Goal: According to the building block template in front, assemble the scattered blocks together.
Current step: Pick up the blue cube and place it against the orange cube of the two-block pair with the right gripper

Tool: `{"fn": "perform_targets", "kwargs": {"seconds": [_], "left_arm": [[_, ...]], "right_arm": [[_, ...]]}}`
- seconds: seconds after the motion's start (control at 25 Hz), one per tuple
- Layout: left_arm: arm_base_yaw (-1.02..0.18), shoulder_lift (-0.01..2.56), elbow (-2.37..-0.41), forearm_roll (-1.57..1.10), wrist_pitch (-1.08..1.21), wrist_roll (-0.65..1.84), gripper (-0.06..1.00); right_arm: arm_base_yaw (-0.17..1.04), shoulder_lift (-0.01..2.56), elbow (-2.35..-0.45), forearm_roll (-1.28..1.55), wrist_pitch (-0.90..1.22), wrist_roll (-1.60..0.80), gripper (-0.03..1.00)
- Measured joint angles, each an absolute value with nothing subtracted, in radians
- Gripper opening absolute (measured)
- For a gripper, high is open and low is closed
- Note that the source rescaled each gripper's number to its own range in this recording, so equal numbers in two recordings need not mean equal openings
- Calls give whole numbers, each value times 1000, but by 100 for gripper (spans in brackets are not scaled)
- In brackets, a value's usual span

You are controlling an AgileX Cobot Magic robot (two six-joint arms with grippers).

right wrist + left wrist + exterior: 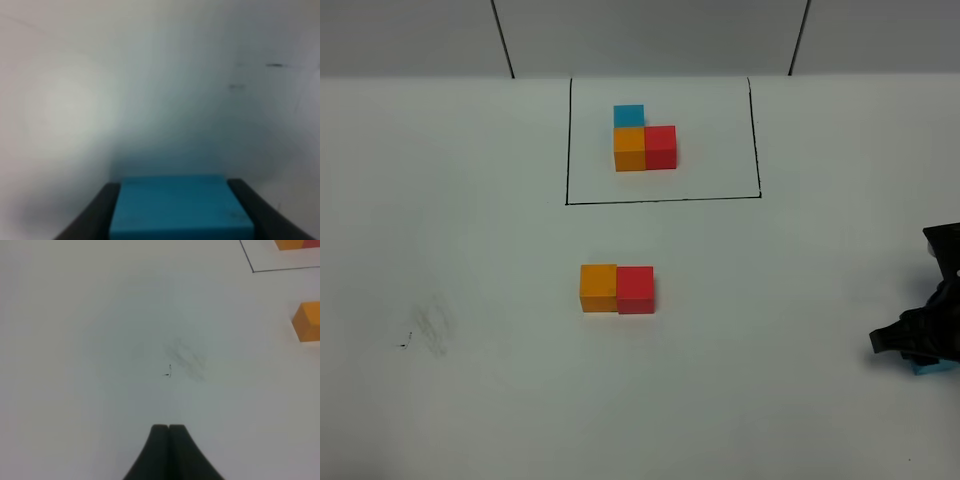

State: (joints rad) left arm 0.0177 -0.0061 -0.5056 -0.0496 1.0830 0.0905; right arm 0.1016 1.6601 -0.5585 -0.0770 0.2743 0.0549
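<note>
The template [663,140] is a black-lined rectangle at the back with joined blue, orange and red cubes in an L. A loose orange cube [599,288] and a loose red cube [636,290] sit side by side, touching, mid-table; the orange cube also shows in the left wrist view [307,321]. My right gripper [920,350] is at the far right edge, shut on the light blue cube [181,207], which sits between its fingers; a sliver of that cube [930,368] shows under the gripper. My left gripper [169,429] is shut and empty above bare table; it is outside the exterior view.
The white table [470,250] has a faint dark smudge [428,330] at the front left, also visible in the left wrist view [185,360]. A grey wall with two dark lines runs behind the table.
</note>
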Motion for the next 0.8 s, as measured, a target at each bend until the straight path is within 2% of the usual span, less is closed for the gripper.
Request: {"fn": "perform_targets", "kwargs": {"seconds": [0.4,0.8], "left_arm": [[18,-6,-506,-50,1083,91,0],[18,-6,-506,-50,1083,91,0]], "right_arm": [[232,1541,-777,-40,445,60,43],[382,1580,-1022,0,495,124,43]]}}
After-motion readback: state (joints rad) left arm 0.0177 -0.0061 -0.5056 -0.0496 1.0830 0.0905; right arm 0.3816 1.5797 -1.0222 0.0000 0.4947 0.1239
